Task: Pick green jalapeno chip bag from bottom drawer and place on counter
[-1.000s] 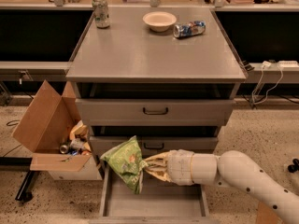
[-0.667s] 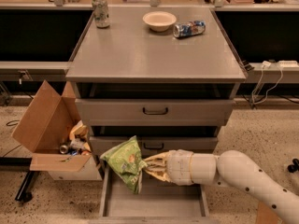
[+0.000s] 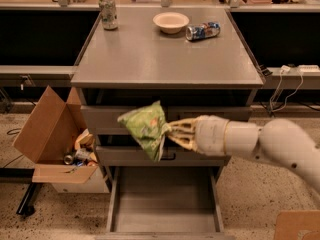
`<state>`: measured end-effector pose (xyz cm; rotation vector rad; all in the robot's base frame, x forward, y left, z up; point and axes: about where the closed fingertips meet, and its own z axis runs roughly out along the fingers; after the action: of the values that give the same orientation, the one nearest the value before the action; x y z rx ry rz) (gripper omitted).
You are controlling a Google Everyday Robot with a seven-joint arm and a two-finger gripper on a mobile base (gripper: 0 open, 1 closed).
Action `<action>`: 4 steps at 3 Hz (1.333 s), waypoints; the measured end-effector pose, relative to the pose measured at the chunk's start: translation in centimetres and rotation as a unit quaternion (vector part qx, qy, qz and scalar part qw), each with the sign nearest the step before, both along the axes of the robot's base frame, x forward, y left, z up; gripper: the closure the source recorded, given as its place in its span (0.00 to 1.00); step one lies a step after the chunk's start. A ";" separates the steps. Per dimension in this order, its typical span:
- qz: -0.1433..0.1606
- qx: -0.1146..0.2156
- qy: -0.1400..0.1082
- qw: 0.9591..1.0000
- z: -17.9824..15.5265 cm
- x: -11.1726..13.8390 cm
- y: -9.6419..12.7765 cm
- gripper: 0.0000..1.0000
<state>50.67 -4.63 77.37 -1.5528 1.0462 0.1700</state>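
The crumpled green foil chip bag (image 3: 145, 126), likely light and soft, is pinched edgewise by the hand (image 3: 171, 131) before the grey metal drawers (image 3: 122, 156).

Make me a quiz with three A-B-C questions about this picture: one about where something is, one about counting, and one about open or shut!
1. The bottom drawer is: A) shut B) pulled open C) missing.
2. How many cans are on the counter? A) two B) none C) five.
3. Where is the green jalapeno chip bag? A) flat on the counter B) lying in the bottom drawer C) up in front of the upper drawers, pinched in the gripper.

Answers:
1 B: its bare grey floor sticks out at the bottom.
2 A: an upright can stands at the back left, and a tipped can lies beside the bowl.
3 C: the gripper, shut on the bag, holds it above the open drawer.
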 end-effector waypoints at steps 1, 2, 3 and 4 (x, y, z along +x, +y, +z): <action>-0.045 0.011 -0.031 0.998 8.4 3.9 -2.7 1.00; -0.045 0.011 -0.031 0.998 8.4 3.9 -2.7 1.00; -0.071 0.010 -0.041 0.997 10.4 5.4 -3.0 1.00; -0.102 0.028 -0.056 0.993 13.8 9.0 -3.8 1.00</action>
<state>59.63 -8.46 91.22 -1.3781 1.0941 -0.0288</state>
